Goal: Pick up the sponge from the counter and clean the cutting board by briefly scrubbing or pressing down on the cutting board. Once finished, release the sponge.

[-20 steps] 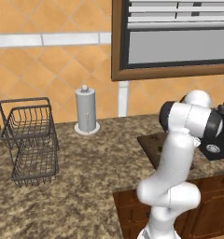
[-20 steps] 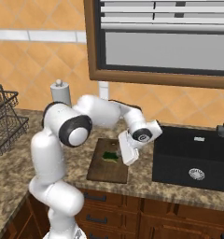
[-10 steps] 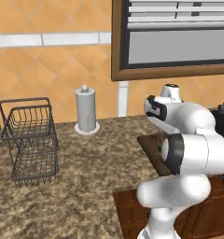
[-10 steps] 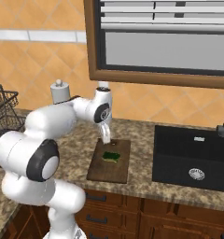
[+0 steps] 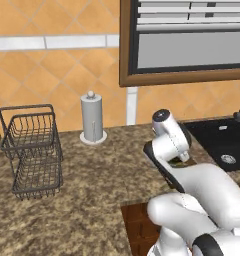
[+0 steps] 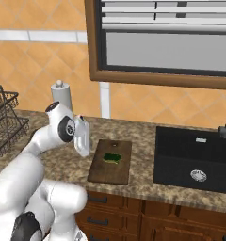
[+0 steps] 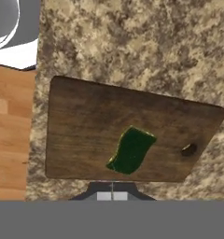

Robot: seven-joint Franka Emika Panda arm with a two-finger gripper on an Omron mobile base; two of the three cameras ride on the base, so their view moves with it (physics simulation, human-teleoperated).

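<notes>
The sponge (image 6: 112, 157) lies flat on the cutting board (image 6: 105, 170), free of the arm. The board rests on the counter (image 6: 143, 181), with the black sink (image 6: 195, 160) just beside it. The gripper is empty. Farther back stand a paper-towel holder (image 5: 92, 118) and a wire basket (image 5: 33, 150).

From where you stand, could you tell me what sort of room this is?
A rendered home kitchen, most likely: a granite-look counter with a black sink set in it, a cutting board carrying a sponge, and a paper towel holder against the tiled wall.
</notes>
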